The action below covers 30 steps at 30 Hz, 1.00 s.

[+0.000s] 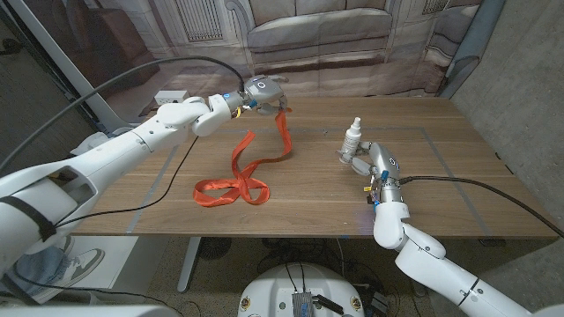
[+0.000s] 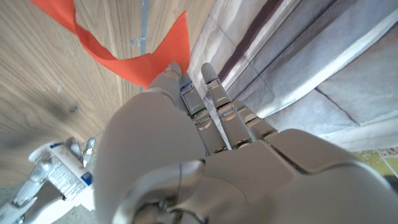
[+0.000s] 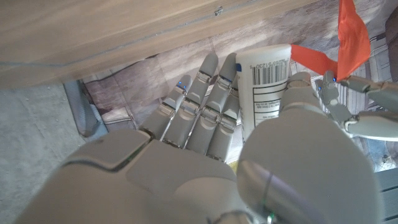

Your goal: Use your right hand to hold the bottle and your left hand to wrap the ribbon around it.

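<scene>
A small white spray bottle (image 1: 353,136) is held upright above the table right of centre. My right hand (image 1: 372,159) holds it low, fingers on one side and thumb on the other, as the right wrist view shows around the bottle (image 3: 267,84). An orange-red ribbon (image 1: 249,167) lies in loops on the table's middle, and one end rises to my left hand (image 1: 263,91). That hand pinches the ribbon's end, raised above the far part of the table. The left wrist view shows my left hand (image 2: 186,124), the ribbon (image 2: 118,53) and the bottle (image 2: 59,174).
The wooden table (image 1: 176,189) has taped lines marking a rectangle. A black cable (image 1: 176,176) from my left arm crosses the table's left part. A printed sofa backdrop (image 1: 317,35) hangs behind the far edge. A grey wall (image 1: 529,97) stands at the right.
</scene>
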Motion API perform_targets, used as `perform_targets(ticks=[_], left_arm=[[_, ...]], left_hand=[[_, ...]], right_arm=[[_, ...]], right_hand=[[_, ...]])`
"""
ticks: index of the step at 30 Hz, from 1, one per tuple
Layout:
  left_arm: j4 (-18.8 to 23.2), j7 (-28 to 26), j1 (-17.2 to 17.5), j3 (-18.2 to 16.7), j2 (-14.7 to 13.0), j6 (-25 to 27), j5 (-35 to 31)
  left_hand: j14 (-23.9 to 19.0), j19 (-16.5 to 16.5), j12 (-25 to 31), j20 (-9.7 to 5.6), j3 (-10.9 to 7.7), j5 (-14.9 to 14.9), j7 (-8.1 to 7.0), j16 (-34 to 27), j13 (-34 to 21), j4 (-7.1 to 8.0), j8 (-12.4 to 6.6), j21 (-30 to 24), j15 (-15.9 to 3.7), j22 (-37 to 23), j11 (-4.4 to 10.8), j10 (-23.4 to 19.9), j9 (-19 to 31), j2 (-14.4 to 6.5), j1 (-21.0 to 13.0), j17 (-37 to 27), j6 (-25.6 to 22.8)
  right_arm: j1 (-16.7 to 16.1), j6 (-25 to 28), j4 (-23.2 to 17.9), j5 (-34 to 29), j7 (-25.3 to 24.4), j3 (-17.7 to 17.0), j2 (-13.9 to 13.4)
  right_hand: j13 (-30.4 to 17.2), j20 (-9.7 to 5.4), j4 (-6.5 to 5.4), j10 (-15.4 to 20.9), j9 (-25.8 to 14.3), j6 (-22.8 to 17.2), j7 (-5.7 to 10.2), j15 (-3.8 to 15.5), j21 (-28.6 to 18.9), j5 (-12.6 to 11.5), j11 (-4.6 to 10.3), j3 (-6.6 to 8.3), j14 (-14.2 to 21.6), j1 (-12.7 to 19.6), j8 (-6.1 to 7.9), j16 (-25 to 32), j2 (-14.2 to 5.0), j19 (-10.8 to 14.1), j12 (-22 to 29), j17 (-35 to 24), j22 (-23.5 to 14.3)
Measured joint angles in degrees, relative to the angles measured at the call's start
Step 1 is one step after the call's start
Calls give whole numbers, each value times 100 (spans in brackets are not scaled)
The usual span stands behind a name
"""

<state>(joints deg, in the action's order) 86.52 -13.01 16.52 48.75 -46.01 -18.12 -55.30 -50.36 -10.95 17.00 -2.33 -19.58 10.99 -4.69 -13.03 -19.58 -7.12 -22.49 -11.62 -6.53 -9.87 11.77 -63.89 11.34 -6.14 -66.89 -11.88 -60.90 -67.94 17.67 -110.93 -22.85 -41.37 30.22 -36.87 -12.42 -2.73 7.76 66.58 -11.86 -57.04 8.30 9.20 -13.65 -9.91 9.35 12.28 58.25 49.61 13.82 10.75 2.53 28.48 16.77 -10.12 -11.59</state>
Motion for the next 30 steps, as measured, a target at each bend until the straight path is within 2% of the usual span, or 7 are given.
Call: perform_targets(ticks=[10,17,18,19,29,30], left_arm=[[768,59,308,-531,-118,-140,83],[1170,68,441,-829,-141,-147,89],[1194,247,447,-848,-142,-268,200],[1257,299,463,-896,-143,-300,244],[1560,482,500,-1178,-26,-438,382],[1564,619,498,-1182,-20,-515,497]], left_hand=[[-84,0,48,0,-39,-19,0,0,0,-39,-45,0,-4,-1,26,33,-2,0,0,-39,0],[-113,1,67,0,-74,-20,20,0,-1,-50,-90,0,-32,-1,11,50,27,38,-54,-53,20],[-113,0,67,0,-117,-20,21,0,-1,-7,-90,0,-31,-1,10,51,27,39,-55,-53,20],[-113,0,67,0,-117,-21,21,0,-1,-7,-90,0,-31,-1,10,51,27,39,-55,-53,21],[-134,1,111,0,-134,-14,41,0,-11,-23,-147,0,-52,-1,-10,71,50,32,-62,-80,41],[-134,1,111,0,-134,-14,41,0,-14,-23,-147,0,-52,-1,-10,71,53,32,-62,-80,41]], right_arm=[[465,151,235,-192,339,159,-33],[465,160,235,-104,488,159,-33],[465,160,235,-95,496,159,-33],[698,158,493,-57,530,211,-9],[802,101,648,232,734,233,12],[859,88,733,267,759,253,26]], right_hand=[[-25,-3,0,1,0,0,0,0,0,-28,1,0,0,0,0,0,0,-59,-1,0,0],[-25,-3,1,2,0,0,0,0,0,-28,1,-1,0,0,0,0,0,-59,23,-1,0],[-25,-4,1,2,0,0,0,0,0,-28,1,0,0,0,0,0,0,-59,23,-1,0],[-25,-4,1,2,0,0,0,0,0,-28,2,-1,0,0,0,0,0,-59,24,-1,0],[-47,-3,1,6,15,0,0,0,0,-28,5,-1,0,0,-1,0,0,-58,23,-16,0],[-49,-3,1,6,15,0,0,0,0,-28,5,-1,0,0,-1,0,0,-58,23,-16,0]])
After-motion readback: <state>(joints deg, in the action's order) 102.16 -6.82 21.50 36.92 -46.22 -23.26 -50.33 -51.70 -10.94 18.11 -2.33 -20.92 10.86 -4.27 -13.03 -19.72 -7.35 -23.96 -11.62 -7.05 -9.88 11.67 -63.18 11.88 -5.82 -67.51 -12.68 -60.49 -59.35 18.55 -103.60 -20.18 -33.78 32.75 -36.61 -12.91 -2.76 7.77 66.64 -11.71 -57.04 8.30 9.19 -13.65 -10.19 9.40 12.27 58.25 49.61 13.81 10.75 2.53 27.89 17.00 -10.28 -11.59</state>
